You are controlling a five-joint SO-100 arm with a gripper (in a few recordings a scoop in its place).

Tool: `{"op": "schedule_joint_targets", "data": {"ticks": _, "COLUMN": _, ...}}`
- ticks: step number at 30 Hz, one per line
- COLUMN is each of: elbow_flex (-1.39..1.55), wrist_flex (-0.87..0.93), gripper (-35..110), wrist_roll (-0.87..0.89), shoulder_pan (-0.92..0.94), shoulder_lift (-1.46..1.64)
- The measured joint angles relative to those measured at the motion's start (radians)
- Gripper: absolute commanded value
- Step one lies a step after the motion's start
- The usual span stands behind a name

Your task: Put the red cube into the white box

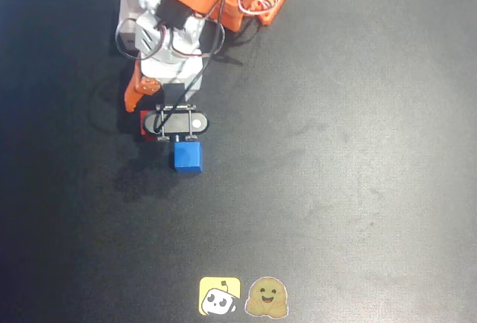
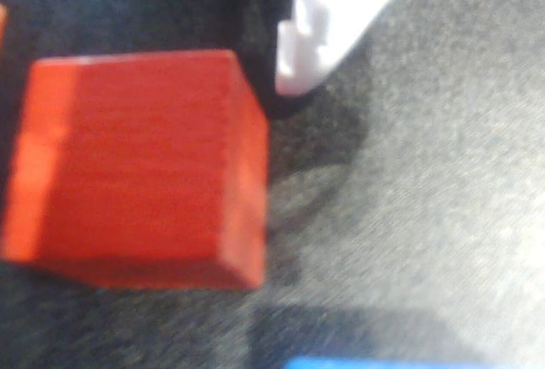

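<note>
Even, fairly bright light leaves soft shadows left of the arm [image 1: 179, 17] on the dark table [image 1: 358, 151], while the wrist view is blurred, the red cube [image 2: 136, 164] out of focus.

Dark table [image 1: 358, 151]; two stickers [image 1: 243, 297]

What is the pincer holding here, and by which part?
Nothing, it seems: the red cube sits on the table beside a white finger, jaws not closed on it; the pincer's exact state cannot be told.
</note>
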Motion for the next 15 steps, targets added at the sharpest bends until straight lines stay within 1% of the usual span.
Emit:
{"op": "schedule_joint_targets", "data": {"ticks": 11, "elbow_flex": 0.008, "wrist_flex": -0.006, "gripper": 25, "wrist_roll": 0.000, "shoulder_pan": -0.002, "shoulder_lift": 0.017}}
{"op": "schedule_joint_targets", "data": {"ticks": 15, "elbow_flex": 0.008, "wrist_flex": -0.028, "gripper": 25, "wrist_roll": 0.009, "shoulder_pan": -0.029, "shoulder_lift": 0.017}}
